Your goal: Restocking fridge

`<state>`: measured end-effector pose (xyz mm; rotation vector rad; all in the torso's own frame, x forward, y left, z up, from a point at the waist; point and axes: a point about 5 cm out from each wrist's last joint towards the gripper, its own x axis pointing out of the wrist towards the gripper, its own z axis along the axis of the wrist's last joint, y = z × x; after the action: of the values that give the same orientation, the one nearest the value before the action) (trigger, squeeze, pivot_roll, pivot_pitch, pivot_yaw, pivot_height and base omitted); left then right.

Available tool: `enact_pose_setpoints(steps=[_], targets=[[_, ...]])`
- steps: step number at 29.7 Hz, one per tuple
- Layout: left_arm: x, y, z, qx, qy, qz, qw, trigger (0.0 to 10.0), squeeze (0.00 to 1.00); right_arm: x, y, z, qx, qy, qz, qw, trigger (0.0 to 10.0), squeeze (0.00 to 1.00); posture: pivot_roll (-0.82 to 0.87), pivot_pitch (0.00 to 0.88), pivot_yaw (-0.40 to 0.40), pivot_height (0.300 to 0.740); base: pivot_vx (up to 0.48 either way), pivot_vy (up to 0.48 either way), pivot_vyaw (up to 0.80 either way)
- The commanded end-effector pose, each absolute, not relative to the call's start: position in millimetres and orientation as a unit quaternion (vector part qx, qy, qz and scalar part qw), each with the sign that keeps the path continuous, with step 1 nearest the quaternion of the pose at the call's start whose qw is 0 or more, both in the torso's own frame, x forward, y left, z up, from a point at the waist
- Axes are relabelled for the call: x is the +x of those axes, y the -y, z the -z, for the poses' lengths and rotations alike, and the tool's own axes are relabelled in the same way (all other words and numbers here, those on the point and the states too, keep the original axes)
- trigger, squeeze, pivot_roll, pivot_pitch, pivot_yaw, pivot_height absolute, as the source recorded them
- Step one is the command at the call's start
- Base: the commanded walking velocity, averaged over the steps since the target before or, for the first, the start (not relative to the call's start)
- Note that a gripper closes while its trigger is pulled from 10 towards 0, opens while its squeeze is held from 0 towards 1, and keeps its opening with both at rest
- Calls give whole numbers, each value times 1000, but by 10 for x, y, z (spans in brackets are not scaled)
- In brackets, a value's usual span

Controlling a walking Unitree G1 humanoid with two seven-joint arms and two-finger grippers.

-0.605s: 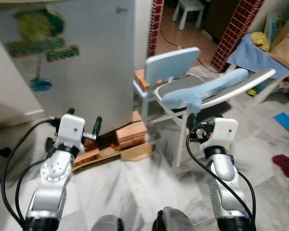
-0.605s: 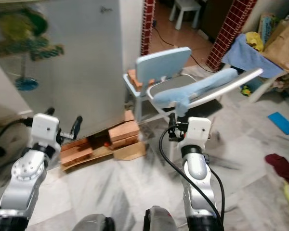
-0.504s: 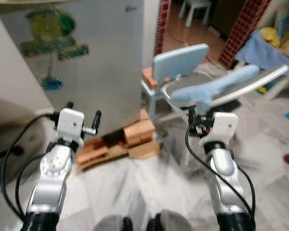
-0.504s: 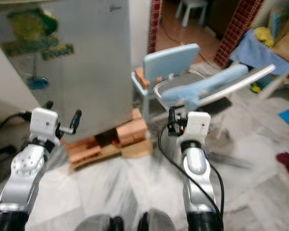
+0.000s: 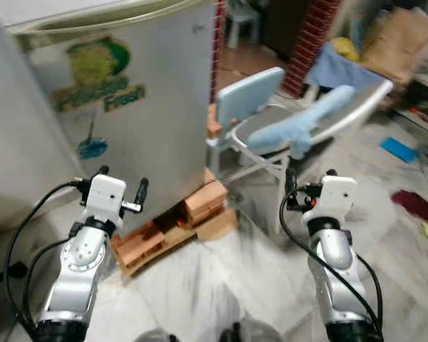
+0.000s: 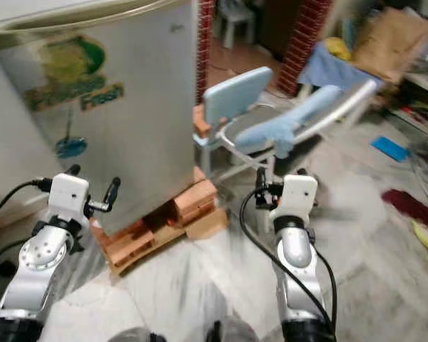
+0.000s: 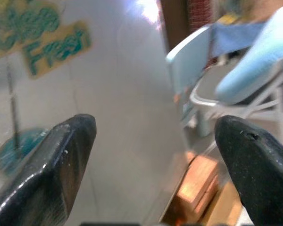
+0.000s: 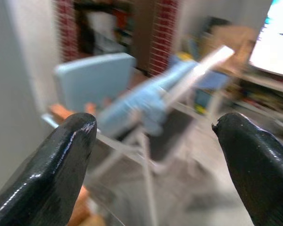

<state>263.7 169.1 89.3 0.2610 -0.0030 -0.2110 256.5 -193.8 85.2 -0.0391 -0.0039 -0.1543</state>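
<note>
A grey fridge [image 5: 128,92] with a green "Fresh" sticker [image 5: 100,75] stands shut ahead on my left. It rests on reddish bricks and wood pieces [image 5: 171,228] on the floor. My left gripper [image 5: 123,178] is raised in front of the fridge's lower door, open and holding nothing. In the left wrist view its fingers [image 7: 61,169] frame the door and sticker. My right gripper [image 5: 310,174] is held up beside a light blue chair [image 5: 253,92], open and empty. The right wrist view has its fingers [image 8: 66,160] framing that chair.
The chair stands right of the fridge, with a pale blue cloth [image 5: 307,125] draped over a metal frame. Behind it are a brick pillar [image 5: 310,35] and a doorway. A blue item [image 5: 398,148] and a red cloth [image 5: 417,206] lie on the marble floor at right.
The whole picture has shifted, so the camera moved: more of the fridge front and its top edge now show. Both arms keep the same raised pose, grippers still open.
</note>
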Motion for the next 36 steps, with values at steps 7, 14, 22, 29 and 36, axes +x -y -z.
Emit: enact_pose_setpoints(steps=[7, 14, 22, 29, 36], targets=[[2550, -1804, -807, 134, -10, 91, 987, 10000, 0, 2411, 1947, -805, -24, -6, 74, 997, 10000, 0, -20, 0, -11, 740, 0, 0, 0], [2444, -1871, -699, 126, -30, 76, 989, 10000, 0, 2230, 2049, -715, -44, -30, 69, 996, 10000, 0, -29, 0, -26, 740, 0, 0, 0], [2421, -1870, -694, 121, -34, 68, 990, 10000, 0, 2376, 1906, -774, -42, -22, 38, 998, 10000, 0, -6, 0, -47, 740, 0, 357, -593], [2415, -1882, -714, 125, -32, 68, 989, 10000, 0, 2447, 1858, -785, -44, -16, 30, 998, 10000, 0, 10, 7, -44, 740, 0, 480, -468], [2417, -1871, -714, 123, -35, 67, 990, 10000, 0, 2495, 1849, -800, -44, -14, 27, 999, 10000, 0, 10, 10, -42, 740, 0, 480, 0]])
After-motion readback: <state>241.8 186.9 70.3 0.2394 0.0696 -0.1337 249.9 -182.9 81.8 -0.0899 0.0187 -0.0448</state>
